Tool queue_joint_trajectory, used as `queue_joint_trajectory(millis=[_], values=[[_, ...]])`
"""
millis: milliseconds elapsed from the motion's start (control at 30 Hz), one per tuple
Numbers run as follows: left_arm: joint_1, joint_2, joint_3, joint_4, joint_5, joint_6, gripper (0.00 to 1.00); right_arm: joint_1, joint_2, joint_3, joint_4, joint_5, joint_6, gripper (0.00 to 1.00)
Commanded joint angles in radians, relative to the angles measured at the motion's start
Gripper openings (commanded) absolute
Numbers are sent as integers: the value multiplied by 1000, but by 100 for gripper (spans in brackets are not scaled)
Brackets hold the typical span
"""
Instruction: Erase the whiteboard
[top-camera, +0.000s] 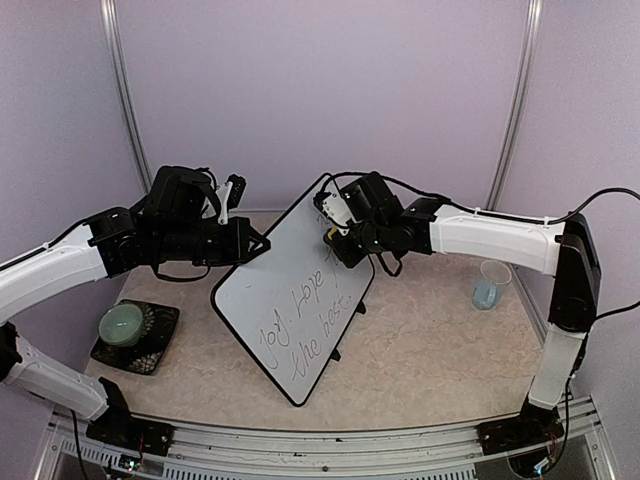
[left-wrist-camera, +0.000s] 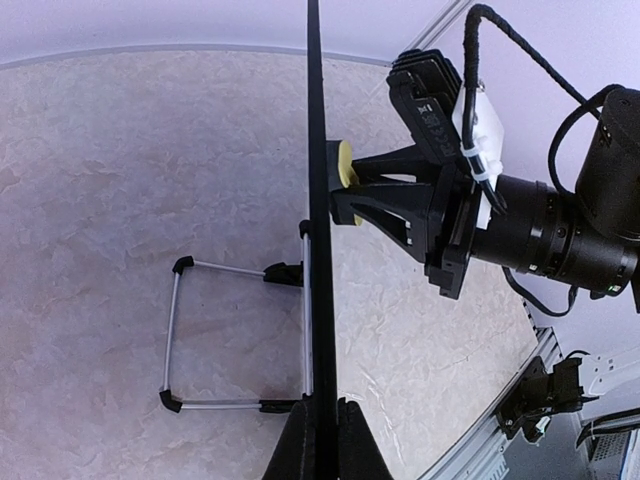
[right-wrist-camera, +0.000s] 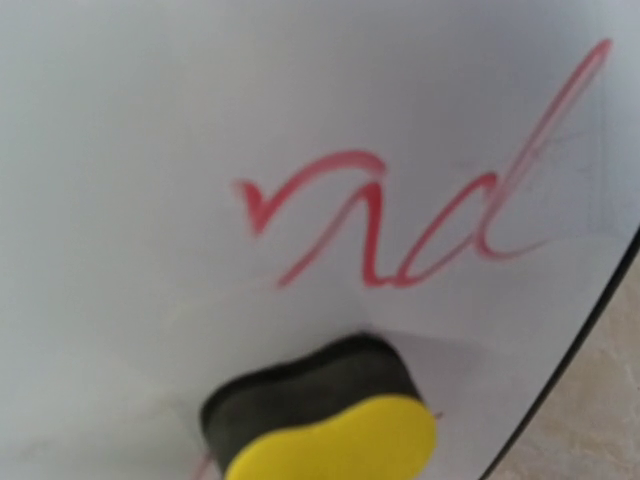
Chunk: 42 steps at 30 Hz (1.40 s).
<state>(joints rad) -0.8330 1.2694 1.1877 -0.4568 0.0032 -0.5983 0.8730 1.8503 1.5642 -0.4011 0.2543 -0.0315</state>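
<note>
- Large flat white rectangular whiteboard (top-camera: 290, 300) with thin black frame and rounded corners, propped at a tilt in the middle of the table, one corner toward the back wall and the opposite corner toward the arm bases.
- Bears cursive handwriting (top-camera: 300, 320) across the lower half of its face in the top view; shows red looping letters (right-wrist-camera: 400, 220) up close in the right wrist view.
- Appears edge-on as a thin black line in the left wrist view, with a silver wire stand with black feet (left-wrist-camera: 235, 335) lying on the table at its back.
- Small yellow sponge eraser with a black felt pad (right-wrist-camera: 330, 430), pad pressed flat against the written face near the board's upper right edge, just beside the red letters.
- Right fingers (left-wrist-camera: 352, 200) closed narrow on the eraser, holding it to the board; not visible in the right wrist view itself.
- Left fingers (left-wrist-camera: 308, 440) pinched tight on the board's left edge, one on each side of the frame.
- Beige marbled table (top-camera: 430, 350) carrying everything.
- Pale green round dish (top-camera: 122, 322) on a black square mat (top-camera: 155, 350), front left, well apart from the board.
- Clear plastic cup holding blue liquid (top-camera: 489, 285), upright on the right side, below the right forearm in the top view, well apart from the board.
</note>
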Motion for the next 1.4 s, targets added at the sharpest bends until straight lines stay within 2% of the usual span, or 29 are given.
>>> queue_joint_trajectory(millis=[0,367,767,967,1367], values=[[-28,-27,-14,61,89,21,0,4,8,57,-13,-40,-1,0],[-31,-30,-15,61,84,17,0,1,64,252,-52,3,-33,0],[-29,-35,-21,64,84,22,0,-7,19,32,0,-22,1,0],[-31,-34,-21,69,88,21,0,-9,-2,-4,13,-26,10,0],[-32,-38,-27,69,84,14,0,-12,45,203,-12,7,-17,0]])
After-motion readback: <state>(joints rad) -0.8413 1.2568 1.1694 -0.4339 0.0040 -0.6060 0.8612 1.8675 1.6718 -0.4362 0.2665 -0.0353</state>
